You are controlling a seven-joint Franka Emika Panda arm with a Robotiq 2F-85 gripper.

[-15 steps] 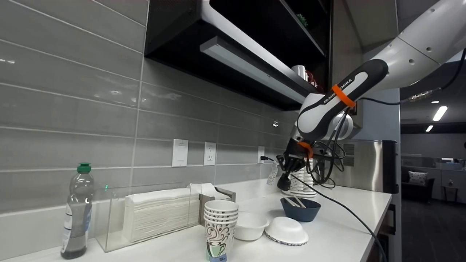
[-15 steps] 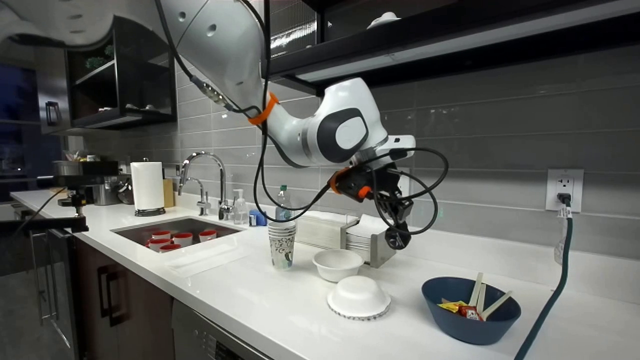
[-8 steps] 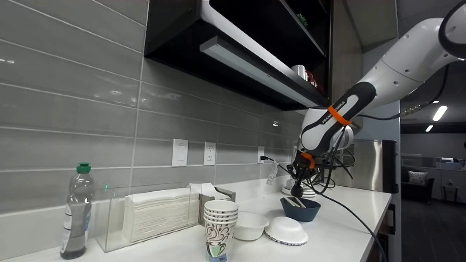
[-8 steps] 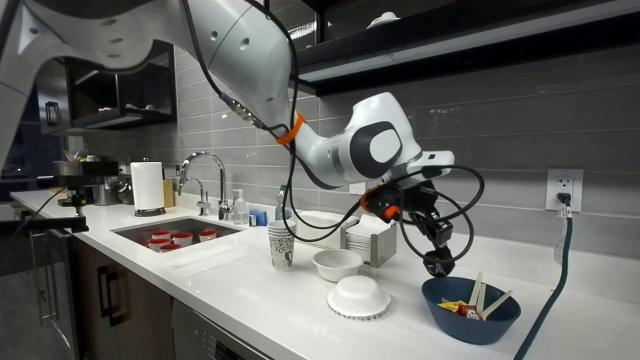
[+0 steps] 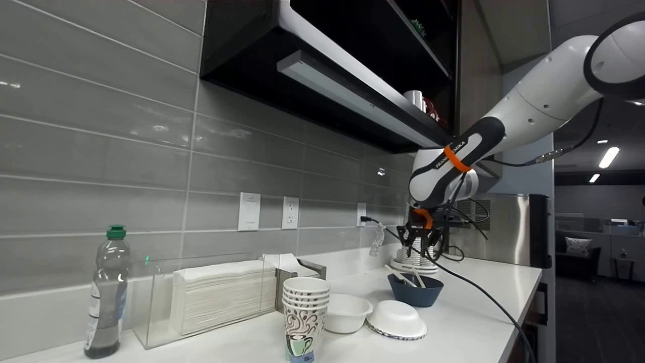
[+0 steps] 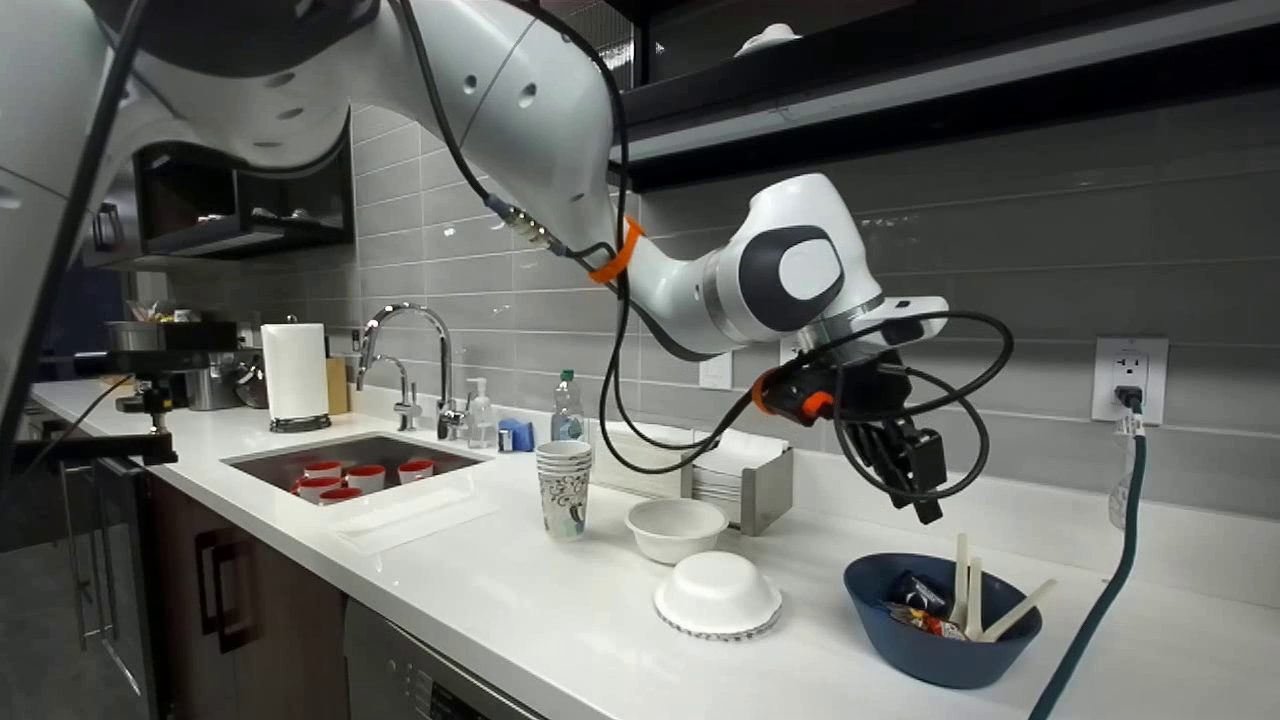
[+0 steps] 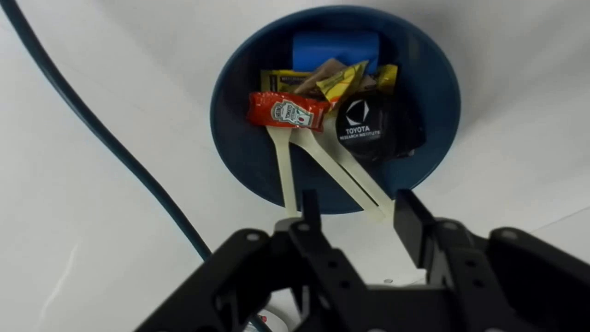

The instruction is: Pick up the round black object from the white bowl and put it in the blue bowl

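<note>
The round black object [image 7: 362, 124], with a white Toyota logo on its face, lies in the blue bowl [image 7: 244, 159] among sauce packets and pale utensils. It also shows in an exterior view [image 6: 922, 594] inside the blue bowl [image 6: 930, 655]. My gripper [image 7: 357, 205] is open, with nothing between its fingers. In both exterior views the gripper [image 5: 417, 247] [image 6: 915, 490] hangs above the blue bowl [image 5: 415, 296], apart from it. The small white bowl [image 6: 676, 532] stands upright beside the napkin holder, and its inside looks plain white. It shows too in an exterior view [image 5: 345, 315].
An upside-down white dish [image 6: 718, 592] sits between the white bowl and the blue bowl. Patterned paper cups [image 6: 564, 495] stand behind. A cord [image 6: 1095, 590] runs right of the blue bowl. A napkin holder [image 6: 768, 490] is by the wall, and a shelf [image 6: 900, 110] hangs overhead.
My gripper has moved over to the blue bowl with the round black object, then opened and let it go. The object has dropped into the bowl, and the packets and utensils have shifted.
</note>
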